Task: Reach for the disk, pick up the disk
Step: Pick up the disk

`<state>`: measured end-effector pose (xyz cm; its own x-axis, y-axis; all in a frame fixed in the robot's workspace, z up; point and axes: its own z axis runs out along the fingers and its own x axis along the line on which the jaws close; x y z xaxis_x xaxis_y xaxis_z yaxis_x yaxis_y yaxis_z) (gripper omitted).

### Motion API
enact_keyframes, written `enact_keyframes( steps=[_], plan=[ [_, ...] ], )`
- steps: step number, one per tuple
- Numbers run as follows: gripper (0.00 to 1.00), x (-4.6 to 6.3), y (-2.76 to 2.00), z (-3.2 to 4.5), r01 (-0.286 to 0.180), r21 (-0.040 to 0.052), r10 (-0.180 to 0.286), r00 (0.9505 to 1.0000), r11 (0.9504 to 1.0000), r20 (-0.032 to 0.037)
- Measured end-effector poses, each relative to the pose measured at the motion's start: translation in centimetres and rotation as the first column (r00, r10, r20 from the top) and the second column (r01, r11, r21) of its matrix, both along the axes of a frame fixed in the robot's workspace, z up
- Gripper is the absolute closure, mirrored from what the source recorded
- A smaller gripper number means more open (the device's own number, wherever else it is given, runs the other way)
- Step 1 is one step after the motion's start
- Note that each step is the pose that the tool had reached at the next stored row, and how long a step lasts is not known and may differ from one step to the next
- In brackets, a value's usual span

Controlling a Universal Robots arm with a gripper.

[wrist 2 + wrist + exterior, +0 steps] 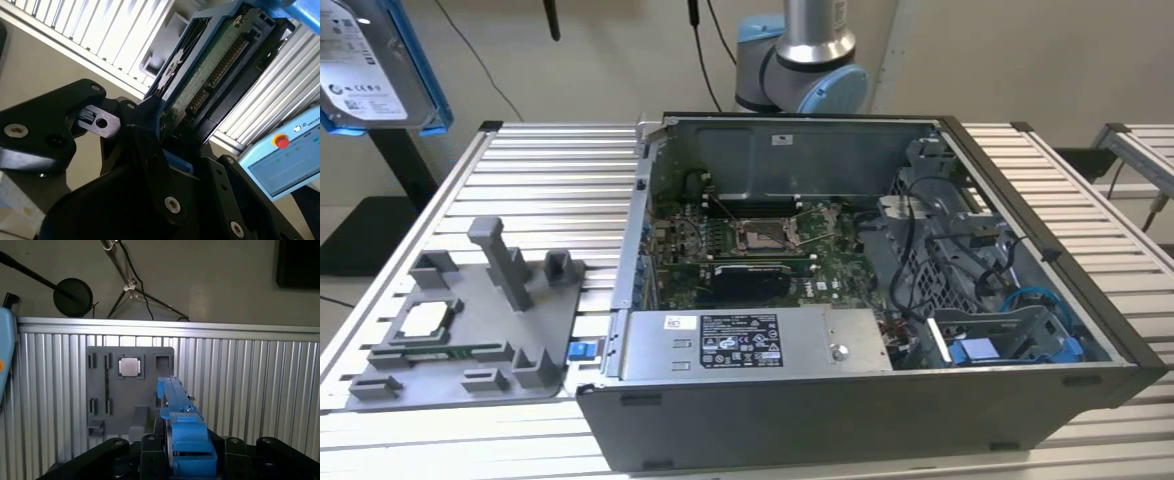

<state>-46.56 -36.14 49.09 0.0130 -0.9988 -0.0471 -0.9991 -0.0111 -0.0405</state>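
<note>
The gripper [182, 125] holds the disk [371, 68] in the air, well above the desk [547, 160], at the exterior view's upper left. In both wrist views the fingers [150, 452] are clamped on the blue bracket at one end of the disk. Because the hold sits at one end, the lift likely needs firm clamping, slow travel and no tilting, well clear of the open case [854, 280].
</note>
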Motion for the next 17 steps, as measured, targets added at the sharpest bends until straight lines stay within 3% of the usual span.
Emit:
enact_keyframes(
  steps=[10, 17],
  plan=[
    [1.00, 0.6, 0.00, 0.00, 0.000, 0.0001, 0.000, 1.0000, 1.0000, 0.0000],
    [1.00, 1.6, 0.00, 0.00, 0.000, 0.0000, 0.000, 1.0000, 1.0000, 0.0000]
  ],
)
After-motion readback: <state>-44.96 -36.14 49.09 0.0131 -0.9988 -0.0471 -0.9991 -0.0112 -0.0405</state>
